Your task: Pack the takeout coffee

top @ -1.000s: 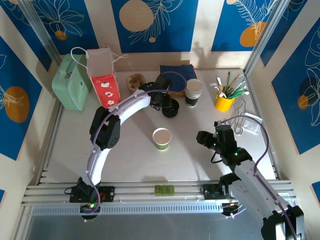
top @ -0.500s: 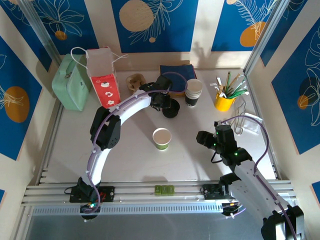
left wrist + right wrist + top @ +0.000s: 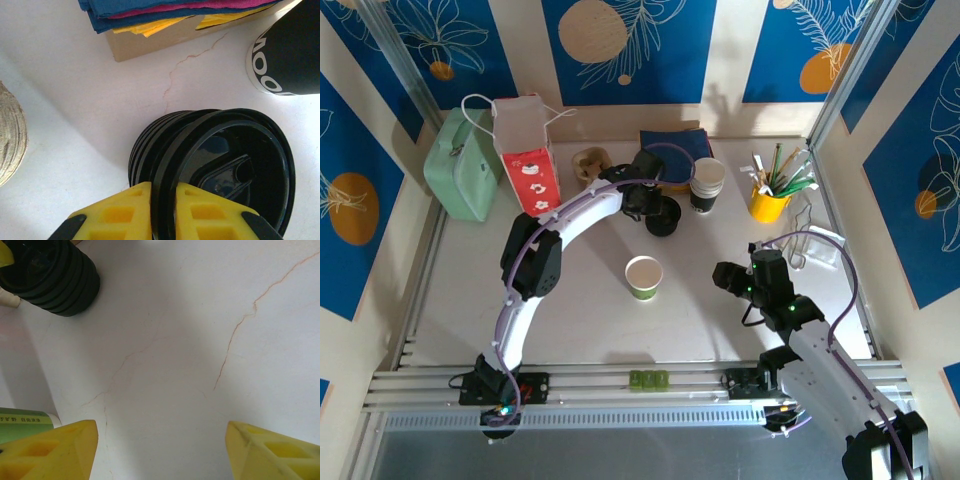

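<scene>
The takeout coffee cup (image 3: 643, 277), a small paper cup with a white rim, stands open and lidless mid-table; its green wall (image 3: 25, 421) shows at the lower left of the right wrist view. Behind it sits a stack of black round lids (image 3: 662, 217) (image 3: 55, 275). My left gripper (image 3: 655, 205) (image 3: 163, 187) is at that stack. Its yellow fingers are shut on the rim of the top black lid (image 3: 235, 165), one on each side. My right gripper (image 3: 725, 275) (image 3: 160, 435) hovers open over bare table to the right of the cup.
A taller stack of dark cups (image 3: 706, 185) (image 3: 290, 55) stands just right of the lids. Coloured napkins (image 3: 675, 145) lie behind them. A red-and-white paper bag (image 3: 527, 155) and a mint box (image 3: 460, 165) are at the back left. A yellow cup of sticks (image 3: 770, 200) is at the back right.
The left gripper's fingers have drawn together onto the top lid's rim. Neither arm has visibly shifted, and the right gripper stays as wide as before.
</scene>
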